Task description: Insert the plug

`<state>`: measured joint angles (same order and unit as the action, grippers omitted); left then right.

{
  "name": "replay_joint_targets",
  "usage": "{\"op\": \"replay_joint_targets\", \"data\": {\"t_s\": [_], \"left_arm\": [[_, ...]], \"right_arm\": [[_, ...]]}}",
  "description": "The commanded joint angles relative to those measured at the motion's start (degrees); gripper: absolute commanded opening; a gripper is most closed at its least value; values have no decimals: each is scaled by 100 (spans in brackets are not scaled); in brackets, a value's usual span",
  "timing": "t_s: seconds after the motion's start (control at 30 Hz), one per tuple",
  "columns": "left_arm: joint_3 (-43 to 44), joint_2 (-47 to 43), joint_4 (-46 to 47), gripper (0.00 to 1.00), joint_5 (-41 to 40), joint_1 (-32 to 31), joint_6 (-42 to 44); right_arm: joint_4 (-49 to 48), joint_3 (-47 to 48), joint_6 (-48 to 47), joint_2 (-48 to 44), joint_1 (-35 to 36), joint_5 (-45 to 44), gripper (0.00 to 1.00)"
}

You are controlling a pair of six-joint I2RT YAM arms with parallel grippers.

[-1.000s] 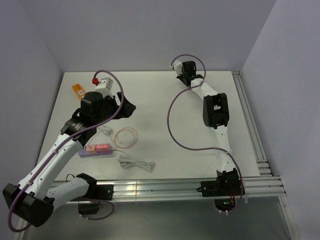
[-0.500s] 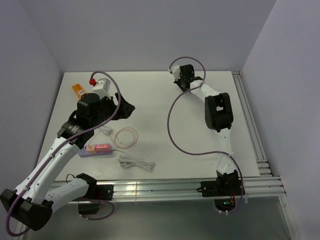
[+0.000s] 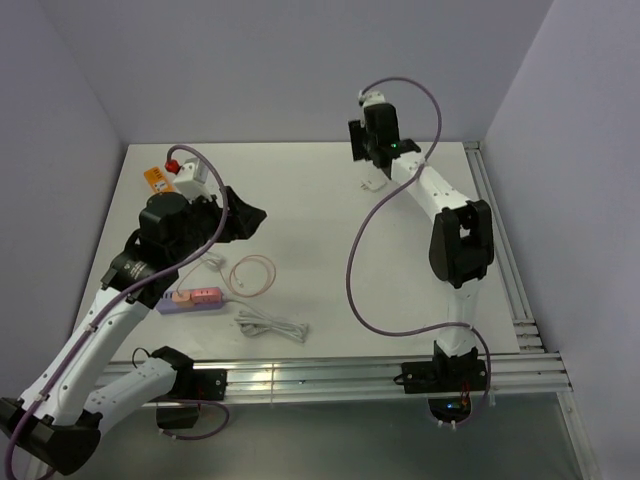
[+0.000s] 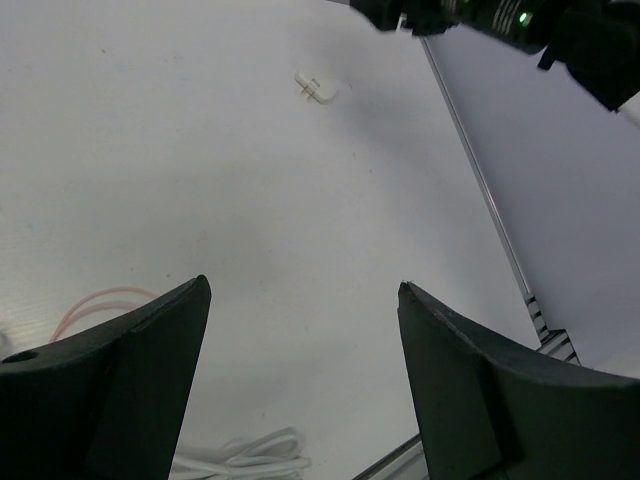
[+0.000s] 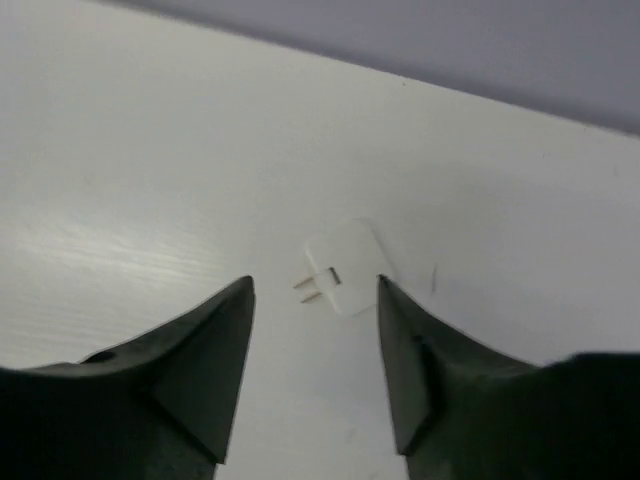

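Observation:
The salmon-pink socket face lies along the top of the lilac power strip (image 3: 172, 307) at the front left, and a pale-pink cord (image 3: 251, 273) loops to the right. My left gripper (image 3: 250, 215) hovers open behind the strip, and the left wrist view shows nothing between the left gripper's (image 4: 303, 284) jaws. My right gripper (image 5: 313, 282) stands open at the back of the table over a small white two-pronged adapter (image 5: 345, 268), which lies loose on the table (image 3: 372, 184).
An orange power strip (image 3: 155, 178) lies at the back left. A coiled white cable (image 3: 271, 325) rests near the front edge. The same white adapter (image 4: 316, 88) shows far off in the left wrist view. A metal rail (image 3: 500, 250) runs along the table's right side.
The right gripper has opened and risen, leaving the white adapter on the table. The left arm has shifted slightly left and toward the front, still open.

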<state>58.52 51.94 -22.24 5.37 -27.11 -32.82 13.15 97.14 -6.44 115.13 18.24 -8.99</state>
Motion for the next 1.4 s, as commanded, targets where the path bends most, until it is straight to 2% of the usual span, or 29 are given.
{"op": "replay_joint_targets", "data": {"t_s": [0.0,0.03,0.1,0.17,0.27,0.43,0.67,1.07,1.1,1.23,1.37], "left_arm": [[106,-132,-43,81,53,-31,-137],[133,-141,-105,81,9,-31,-172],[212,-149,-201,81,-193,-31,-364],[265,-193,-385,81,-510,-22,-506],[361,-193,-754,82,-1133,-31,-691],[318,-316,-844,82,-1152,-31,-647],[177,-562,-694,82,-967,-22,-542],[-7,-650,-624,82,-871,-31,-401],[-7,-633,-615,82,-879,-31,-401],[-78,-598,-554,82,-871,-31,-374],[-148,-545,-501,82,-836,-31,-383]], "right_arm": [[1572,1566,2236,324,-66,-560,64],[1960,2258,2539,491,-66,-420,71],[2691,2703,3398,834,-57,-305,75],[2947,2933,4163,984,-49,-383,77],[3176,3048,4763,1073,-40,-612,78],[3553,3222,5407,1458,-5,-902,80],[3660,3206,6013,1802,101,-1842,80],[3510,3794,5601,2681,127,-2439,83],[3563,3847,5592,2716,153,-2580,87],[3142,3549,5197,2681,197,-2572,87],[3176,3697,5030,2900,206,-2642,87]]}}
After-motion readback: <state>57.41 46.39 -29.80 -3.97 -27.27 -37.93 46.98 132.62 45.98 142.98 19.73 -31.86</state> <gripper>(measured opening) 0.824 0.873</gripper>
